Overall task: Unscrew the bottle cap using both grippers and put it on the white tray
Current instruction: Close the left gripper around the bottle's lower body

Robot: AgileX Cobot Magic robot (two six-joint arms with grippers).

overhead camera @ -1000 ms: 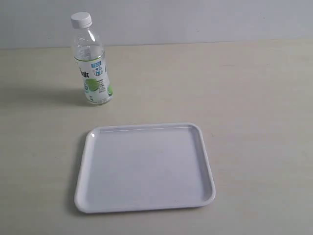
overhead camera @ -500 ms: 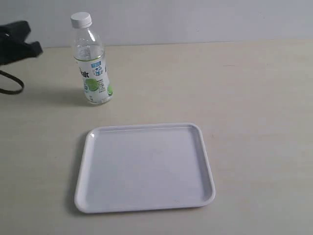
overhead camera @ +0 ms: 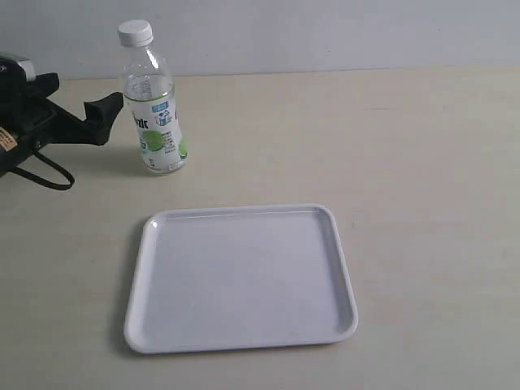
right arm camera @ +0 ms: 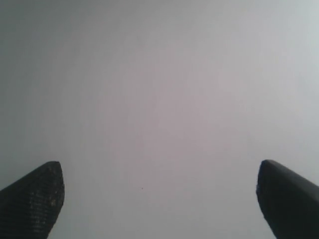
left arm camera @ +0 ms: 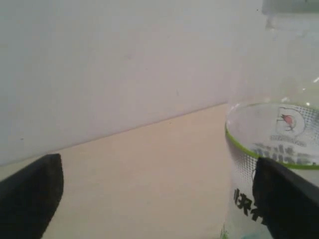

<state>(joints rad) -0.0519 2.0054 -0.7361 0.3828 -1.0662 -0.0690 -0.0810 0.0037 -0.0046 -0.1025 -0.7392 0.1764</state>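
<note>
Just ahead of the left pincer (left arm camera: 157,199), hard by one black fingertip (left arm camera: 286,199), contact not clear: one clear bottle (overhead camera: 154,106) with a lime label, upright on the counter (overhead camera: 422,146), contents too clear to make out. Screwed on top, above the pincer's level: one white cap (overhead camera: 135,32). Nearer the camera than that pincer and off to the side, well apart from it: one white tray (overhead camera: 240,276), flat on the counter. Two pincers in all. Left pincer stretched in low and roughly level from the edge of the exterior view, jaws spread wide, gripping nothing, bottle only partly within the gap. Right pincer (right arm camera: 159,199) seen only from its own wrist, jaws likewise wide apart, holding nothing, facing a plain grey surface.
</note>
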